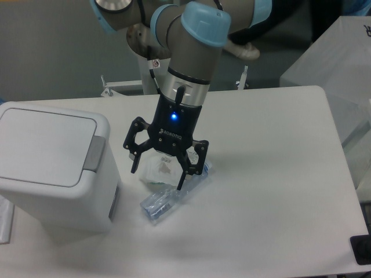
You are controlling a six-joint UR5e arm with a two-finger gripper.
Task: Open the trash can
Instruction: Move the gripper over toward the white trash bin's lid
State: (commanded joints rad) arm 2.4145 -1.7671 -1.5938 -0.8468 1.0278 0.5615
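Hovering right of the trash can [49, 168], our gripper [156, 180] hangs with its fingers spread apart above a crumpled white wrapper [157, 169] and a crushed clear bottle [168, 200]. We see the can's lid [43, 146] lying closed.

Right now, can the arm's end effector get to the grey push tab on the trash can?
Probably yes. The end effector hangs open just right of the trash can, with nothing between it and the grey tab.
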